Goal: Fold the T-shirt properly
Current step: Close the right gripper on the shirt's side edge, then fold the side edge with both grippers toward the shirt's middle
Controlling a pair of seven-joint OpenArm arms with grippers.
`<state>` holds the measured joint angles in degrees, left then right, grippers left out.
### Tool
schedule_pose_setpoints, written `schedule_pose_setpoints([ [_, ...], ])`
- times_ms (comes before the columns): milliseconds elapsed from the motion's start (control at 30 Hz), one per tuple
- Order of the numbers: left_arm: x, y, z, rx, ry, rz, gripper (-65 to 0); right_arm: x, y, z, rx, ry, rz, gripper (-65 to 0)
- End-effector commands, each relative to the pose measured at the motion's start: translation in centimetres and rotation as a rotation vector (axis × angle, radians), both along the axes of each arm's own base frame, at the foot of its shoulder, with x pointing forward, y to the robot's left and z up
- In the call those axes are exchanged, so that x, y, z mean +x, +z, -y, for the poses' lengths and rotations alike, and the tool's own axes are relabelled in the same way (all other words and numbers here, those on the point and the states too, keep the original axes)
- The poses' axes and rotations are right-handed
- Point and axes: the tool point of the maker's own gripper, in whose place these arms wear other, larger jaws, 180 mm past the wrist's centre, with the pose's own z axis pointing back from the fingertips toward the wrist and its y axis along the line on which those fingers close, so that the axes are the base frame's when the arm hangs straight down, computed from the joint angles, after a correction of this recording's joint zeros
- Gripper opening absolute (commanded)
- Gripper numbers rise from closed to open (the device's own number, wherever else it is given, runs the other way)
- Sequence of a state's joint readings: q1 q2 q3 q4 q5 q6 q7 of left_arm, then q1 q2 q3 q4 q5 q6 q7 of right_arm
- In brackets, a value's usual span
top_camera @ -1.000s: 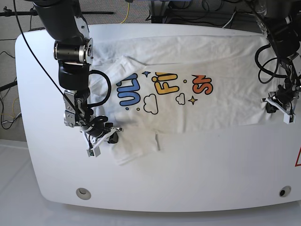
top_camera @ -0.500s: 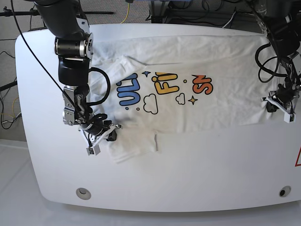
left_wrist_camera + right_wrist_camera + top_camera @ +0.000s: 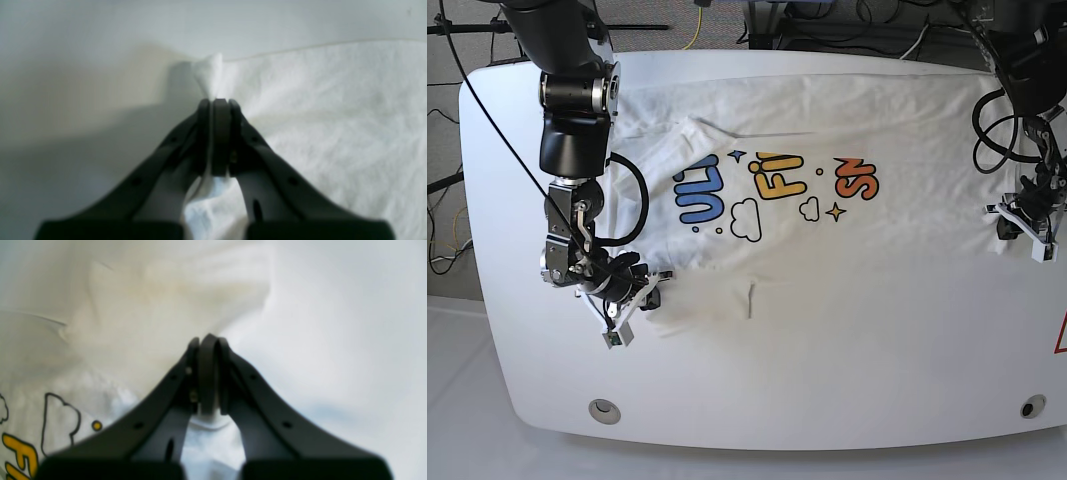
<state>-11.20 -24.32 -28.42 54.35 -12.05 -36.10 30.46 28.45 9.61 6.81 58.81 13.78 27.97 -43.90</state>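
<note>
Left wrist: left hand is pinching shut on a corner of the white cotton printed T-shirt, tensioning it.
Right wrist: right hand is clamping fabric likewise.
Base: T-shirt is lying spread on the white rounded desk, ready for folding.

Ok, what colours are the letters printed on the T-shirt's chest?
Blue, yellow and orange lettering on the white T-shirt, clearest in the base view.

Left claw pinching white T-shirt corner, pale table
</note>
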Motion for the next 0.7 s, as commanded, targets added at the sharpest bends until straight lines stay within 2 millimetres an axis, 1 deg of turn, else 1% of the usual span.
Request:
schedule_pose_setpoints([
  [0,1.0,2.4,-1.0,0.032,-0.006,0.065,-65.0,1.1,3.2,0.4,-0.013,0.010,0.067,-65.0],
  [133,1.1,2.9,-0.8,0.045,-0.017,0.079,-65.0,1.0,4.7,0.6,-0.032,0.019,0.094,-65.0],
  [267,1.2,3.2,-0.8,0.053,-0.023,0.087,-65.0,0.8,5.7,0.7,-0.036,0.021,0.112,-65.0],
  [333,1.0,3.1,-1.0,0.057,-0.021,0.082,-65.0,0.3,5.8,0.0,-0.025,0.035,0.118,-65.0],
  [533,1.1,3.5,-1.0,0.066,-0.025,0.093,-65.0,-0.1,6.3,-0.2,-0.023,0.039,0.125,-65.0],
  [667,1.2,4.2,-1.0,0.080,-0.032,0.111,-65.0,-0.2,6.5,-0.4,-0.030,0.049,0.130,-65.0],
])
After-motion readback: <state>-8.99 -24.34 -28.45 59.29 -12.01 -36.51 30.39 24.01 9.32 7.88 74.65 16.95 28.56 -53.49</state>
